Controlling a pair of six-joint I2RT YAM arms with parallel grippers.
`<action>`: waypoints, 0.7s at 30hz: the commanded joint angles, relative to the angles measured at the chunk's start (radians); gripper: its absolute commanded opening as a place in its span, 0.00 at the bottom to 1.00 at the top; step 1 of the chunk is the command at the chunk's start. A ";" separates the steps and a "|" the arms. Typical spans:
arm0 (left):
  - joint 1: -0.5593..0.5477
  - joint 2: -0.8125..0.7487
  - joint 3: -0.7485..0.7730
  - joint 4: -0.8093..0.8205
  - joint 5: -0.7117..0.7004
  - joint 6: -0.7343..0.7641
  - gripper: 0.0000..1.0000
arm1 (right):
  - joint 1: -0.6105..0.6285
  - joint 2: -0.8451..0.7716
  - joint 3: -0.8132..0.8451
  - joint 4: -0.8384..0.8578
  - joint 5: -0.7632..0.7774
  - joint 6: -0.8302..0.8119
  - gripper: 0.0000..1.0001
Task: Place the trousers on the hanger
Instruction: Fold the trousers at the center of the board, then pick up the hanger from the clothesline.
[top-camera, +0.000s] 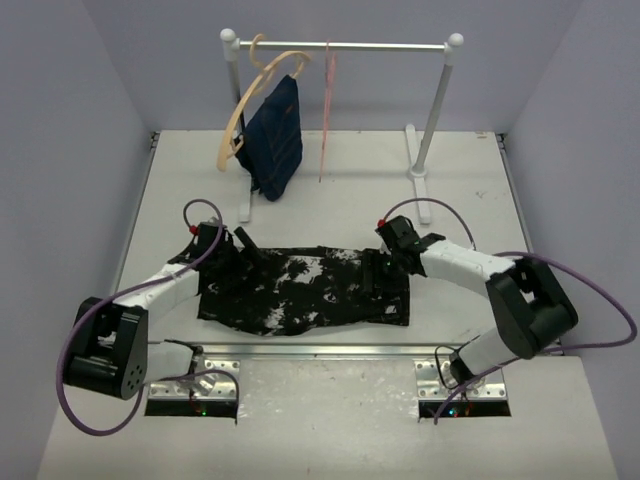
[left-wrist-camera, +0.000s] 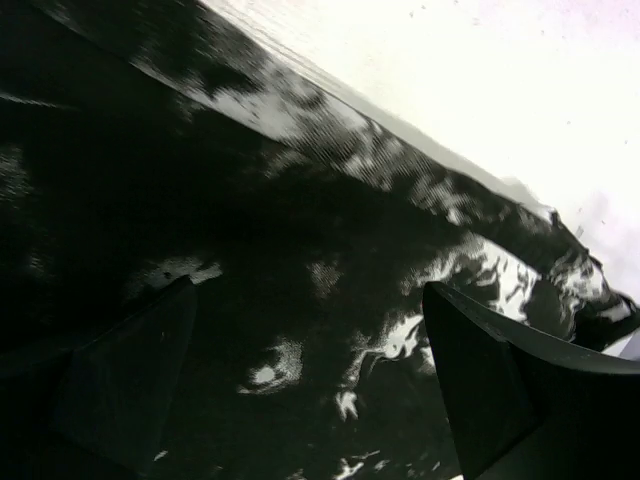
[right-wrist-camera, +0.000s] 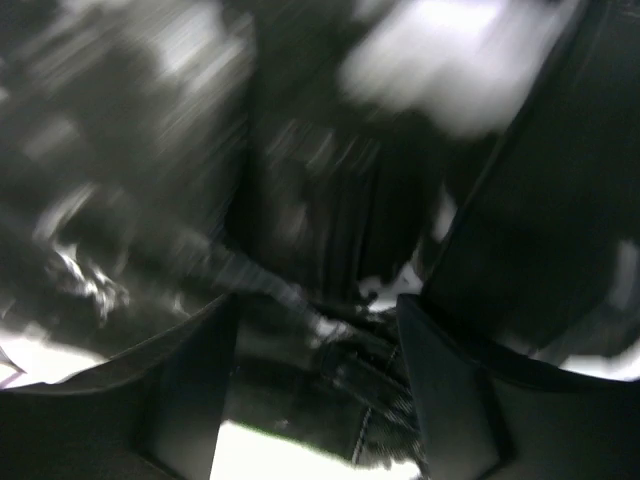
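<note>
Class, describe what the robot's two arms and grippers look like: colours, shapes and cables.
Both the left arm and right arm have white links, chunky black joints and looping purple cables. The left gripper and right gripper have black, wedge-shaped fingers.

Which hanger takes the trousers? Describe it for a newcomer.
At the back stands a white clothes rail. Of two hangers on its bar, take the thin pink wire hanger, hanging bare, right of the thick tan wooden hanger carrying a navy blue garment.

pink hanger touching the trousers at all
Apart. The top view shows the pink hanger hanging from the rail at the back, the trousers flat on the table, bare tabletop between them.
</note>
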 joint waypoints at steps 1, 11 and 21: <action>-0.003 0.016 -0.020 0.105 -0.067 -0.025 0.97 | -0.167 0.148 -0.048 0.051 0.078 -0.017 0.76; -0.005 0.253 0.102 0.226 -0.043 -0.049 1.00 | -0.303 0.488 0.449 -0.176 0.233 -0.188 0.78; -0.005 -0.141 0.127 -0.044 -0.103 0.059 1.00 | -0.288 0.086 0.520 -0.213 0.082 -0.215 0.83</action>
